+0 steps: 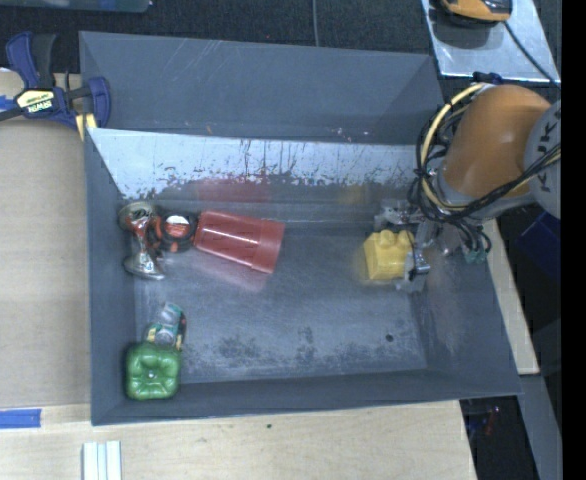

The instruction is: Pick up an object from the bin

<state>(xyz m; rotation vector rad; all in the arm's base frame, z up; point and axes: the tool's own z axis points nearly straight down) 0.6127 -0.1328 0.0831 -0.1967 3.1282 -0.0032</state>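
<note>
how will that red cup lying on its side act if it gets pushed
The red cup lies on its side, so a nudge would probably roll it. It looks like thin plastic, so it is likely light and apt to flex if squeezed.

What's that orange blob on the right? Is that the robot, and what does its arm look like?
Yes. The arm is pale grey, with a rounded, glossy orange cover at its wrist, ringed by looping black and yellowish cables. Below it sits a small gripper of dark grey metal.
</note>
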